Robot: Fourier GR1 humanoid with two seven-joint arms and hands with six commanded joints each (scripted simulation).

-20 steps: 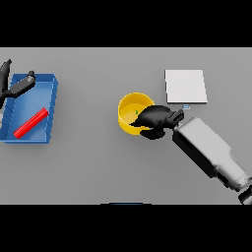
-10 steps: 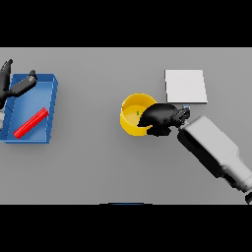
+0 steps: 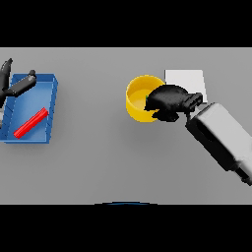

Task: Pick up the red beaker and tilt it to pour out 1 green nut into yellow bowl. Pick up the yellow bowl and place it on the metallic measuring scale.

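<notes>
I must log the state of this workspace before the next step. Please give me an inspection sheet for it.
Surface: grey table, flat, no spill seen.
Job's things: yellow bowl near the middle, its right rim under the right hand; metallic measuring scale just right of the bowl, nothing on it; red beaker lying slanted in the blue tray at left. A green speck shows on the bowl's floor; cannot tell if it is the nut.
Clutter: nothing seen.
Hands: right hand curled round the bowl's right rim; left hand at the tray's upper left corner, fingers straight, holding nothing.
Cables: nothing seen.
Surroundings: nothing seen.
</notes>
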